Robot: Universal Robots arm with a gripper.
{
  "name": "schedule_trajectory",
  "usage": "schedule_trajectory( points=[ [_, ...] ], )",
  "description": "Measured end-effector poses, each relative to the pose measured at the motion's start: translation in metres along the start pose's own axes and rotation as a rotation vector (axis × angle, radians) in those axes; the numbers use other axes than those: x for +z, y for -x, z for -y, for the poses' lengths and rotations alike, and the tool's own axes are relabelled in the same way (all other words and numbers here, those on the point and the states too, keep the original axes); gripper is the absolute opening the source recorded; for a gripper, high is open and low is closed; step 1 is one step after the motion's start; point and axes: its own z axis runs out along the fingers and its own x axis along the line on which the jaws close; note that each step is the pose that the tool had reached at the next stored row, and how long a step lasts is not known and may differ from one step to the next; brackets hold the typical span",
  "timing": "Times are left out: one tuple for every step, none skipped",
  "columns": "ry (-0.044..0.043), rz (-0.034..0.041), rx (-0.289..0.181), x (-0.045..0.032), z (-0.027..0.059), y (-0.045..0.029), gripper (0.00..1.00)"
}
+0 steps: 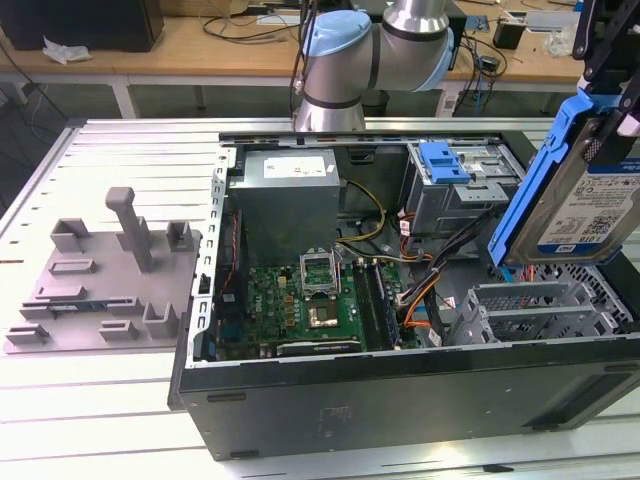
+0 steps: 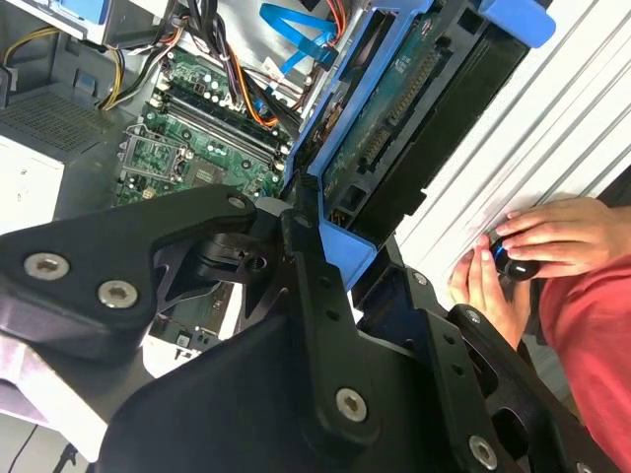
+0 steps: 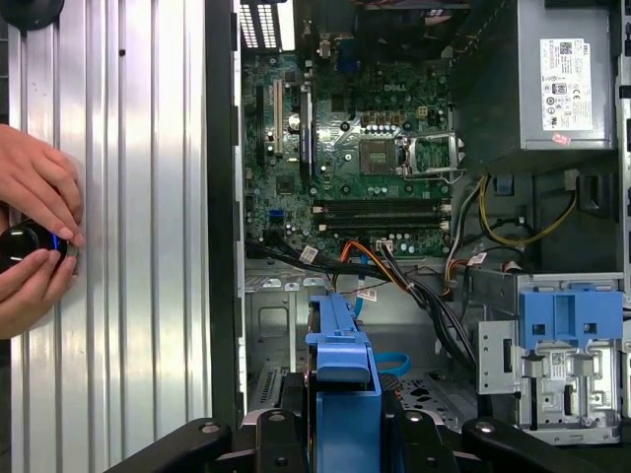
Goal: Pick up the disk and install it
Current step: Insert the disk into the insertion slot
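Exterior view: hand (image 1: 612,110) is clamped on the disk (image 1: 575,205), tilted on edge above the open case (image 1: 400,400), probably to clear the drive cage (image 1: 540,310).

Arm (image 1: 372,50) raised, end effector (image 3: 343,434) clamped on the disk (image 1: 578,215)

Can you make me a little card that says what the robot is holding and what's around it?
holding: the disk in its blue carrier, clamped by the gripper
where: in the air, tilted, above the open computer case, at the exterior view's right
installed: not yet
inside the case: green motherboard, grey power supply
nearby: a person's hands on a small black object on the ribbed table
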Motion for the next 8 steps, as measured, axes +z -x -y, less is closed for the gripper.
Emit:
schedule_trajectory(
  points=[
    [0.0000,0.0000,-0.001,0.0001,0.0000,0.0000,0.36],
    [0.0000,0.0000,-0.001,0.0001,0.0000,0.0000,0.36],
    [0.0000,-0.0001,-0.002,0.0002,0.0000,0.0000,0.36],
    [0.0000,-0.0001,-0.004,0.0003,0.0000,0.0000,0.36],
    [0.0000,-0.0001,-0.005,0.0003,0.0001,0.0000,0.36],
    [0.0000,-0.0003,-0.010,0.0004,0.0004,0.0000,0.36],
    [0.0000,-0.0004,-0.018,0.0006,0.0005,0.0000,0.36],
    [0.0000,-0.0005,-0.027,0.0010,0.0006,0.0000,0.36]
  ],
)
